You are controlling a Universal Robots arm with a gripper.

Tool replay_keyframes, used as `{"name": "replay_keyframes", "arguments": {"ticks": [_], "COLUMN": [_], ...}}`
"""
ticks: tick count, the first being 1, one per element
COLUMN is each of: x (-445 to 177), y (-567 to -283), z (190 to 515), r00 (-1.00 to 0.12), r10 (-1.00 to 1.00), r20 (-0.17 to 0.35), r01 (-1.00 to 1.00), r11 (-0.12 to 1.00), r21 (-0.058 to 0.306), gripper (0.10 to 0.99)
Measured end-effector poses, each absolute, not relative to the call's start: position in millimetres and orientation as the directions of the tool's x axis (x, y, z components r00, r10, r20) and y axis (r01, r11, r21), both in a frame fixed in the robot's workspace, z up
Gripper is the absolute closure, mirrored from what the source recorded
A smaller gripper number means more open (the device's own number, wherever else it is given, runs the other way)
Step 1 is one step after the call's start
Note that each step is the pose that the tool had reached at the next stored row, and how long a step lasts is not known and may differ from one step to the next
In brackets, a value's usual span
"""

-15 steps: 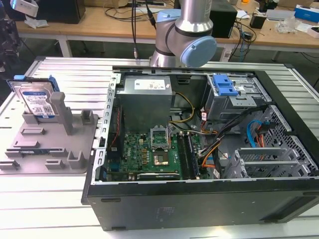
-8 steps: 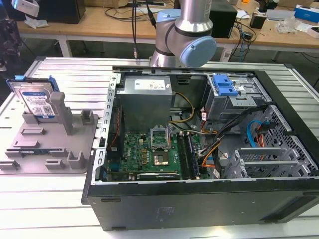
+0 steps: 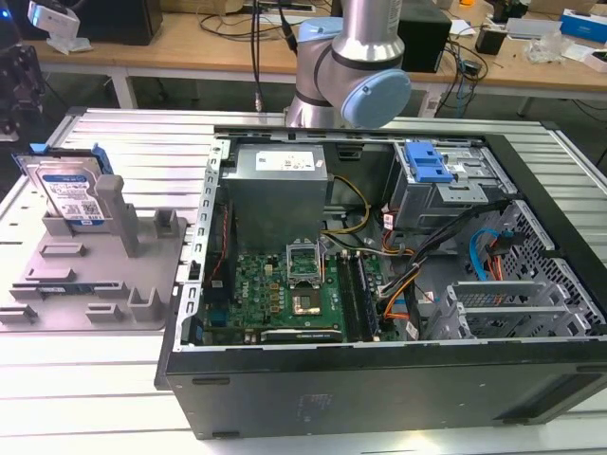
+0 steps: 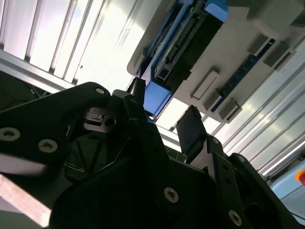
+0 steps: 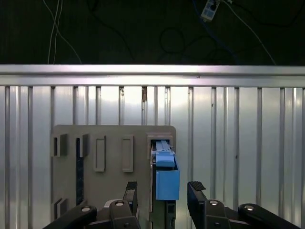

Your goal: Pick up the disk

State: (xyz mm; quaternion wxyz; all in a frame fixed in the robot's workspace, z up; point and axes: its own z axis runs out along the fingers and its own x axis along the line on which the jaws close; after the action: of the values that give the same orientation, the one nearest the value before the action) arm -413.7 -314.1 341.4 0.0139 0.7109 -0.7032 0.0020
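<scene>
One disk [image 3: 69, 188] stands tilted in the grey fixture [image 3: 95, 303] on the exterior view's left, beside the open computer case [image 3: 379, 379]. In the second wrist view the gripper [image 4: 164, 107] is spread wide, grasping nothing, with the disk's blue rail [image 4: 155, 98] beyond it. In the first wrist view the disk sits edge-on between the parted fingers [image 5: 196, 188].

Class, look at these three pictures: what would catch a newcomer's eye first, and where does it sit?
The large open computer case dominates the exterior view, its green board laid bare, on the ribbed metal table. At the exterior view's left, the disk stands on edge in the grey fixture. In the first wrist view the open claw has its fingers apart on either side of the disk's blue rail.
</scene>
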Motion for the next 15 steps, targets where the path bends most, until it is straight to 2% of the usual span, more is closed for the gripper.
{"name": "replay_keyframes", "arguments": {"ticks": [15], "x": [-416.0], "y": [-309.0], "z": [321.6], "r00": [0.037], "r10": [-0.999], "r20": [0.022], "r01": [-0.999], "r11": [-0.036], "r21": [0.017], "gripper": [0.545]}}
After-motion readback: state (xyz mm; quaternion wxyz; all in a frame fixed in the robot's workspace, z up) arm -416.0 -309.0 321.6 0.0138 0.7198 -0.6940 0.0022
